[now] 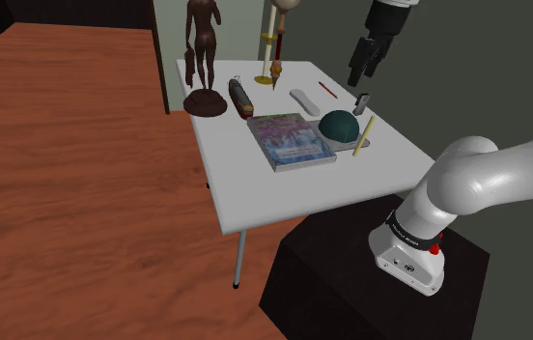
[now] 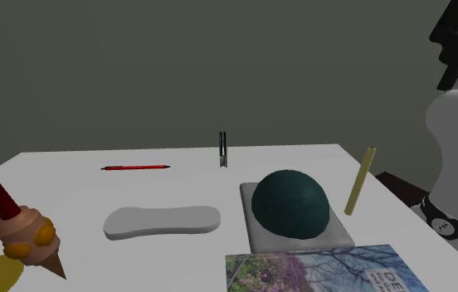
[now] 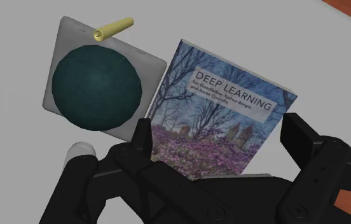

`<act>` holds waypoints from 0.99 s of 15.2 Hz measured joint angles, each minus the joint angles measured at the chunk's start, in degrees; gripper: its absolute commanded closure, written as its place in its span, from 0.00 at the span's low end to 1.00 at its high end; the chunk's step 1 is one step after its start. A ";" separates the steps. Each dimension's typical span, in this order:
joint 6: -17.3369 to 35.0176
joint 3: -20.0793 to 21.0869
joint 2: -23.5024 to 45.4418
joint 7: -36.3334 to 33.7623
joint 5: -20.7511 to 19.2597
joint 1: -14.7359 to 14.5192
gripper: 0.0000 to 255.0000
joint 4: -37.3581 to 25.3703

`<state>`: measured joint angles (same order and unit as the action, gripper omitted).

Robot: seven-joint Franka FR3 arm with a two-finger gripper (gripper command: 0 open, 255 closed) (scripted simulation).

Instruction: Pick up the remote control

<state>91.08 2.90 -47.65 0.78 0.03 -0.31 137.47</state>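
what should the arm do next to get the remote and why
Probably carry the open fingers sideways until they hang over the pale remote, before any descent. They are high above the table, and in the wrist view the book lies between them while the remote peeks out beside one finger, so lowering now would likely miss it.

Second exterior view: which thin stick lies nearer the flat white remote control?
The slim red pen, just behind the flat white remote control; the pale yellow stick is off beyond the dark green dome.
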 measured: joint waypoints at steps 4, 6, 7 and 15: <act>3.45 -1.06 3.67 0.25 -0.77 1.04 0.00 -0.13; 6.23 -1.71 6.58 0.11 -1.19 1.80 0.00 -0.20; 7.36 -2.19 7.99 0.20 -1.49 2.25 0.00 -0.47; 18.64 -6.02 23.39 0.77 -3.10 5.50 0.00 -4.49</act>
<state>109.72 -3.12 -24.26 1.55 -3.08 5.19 132.98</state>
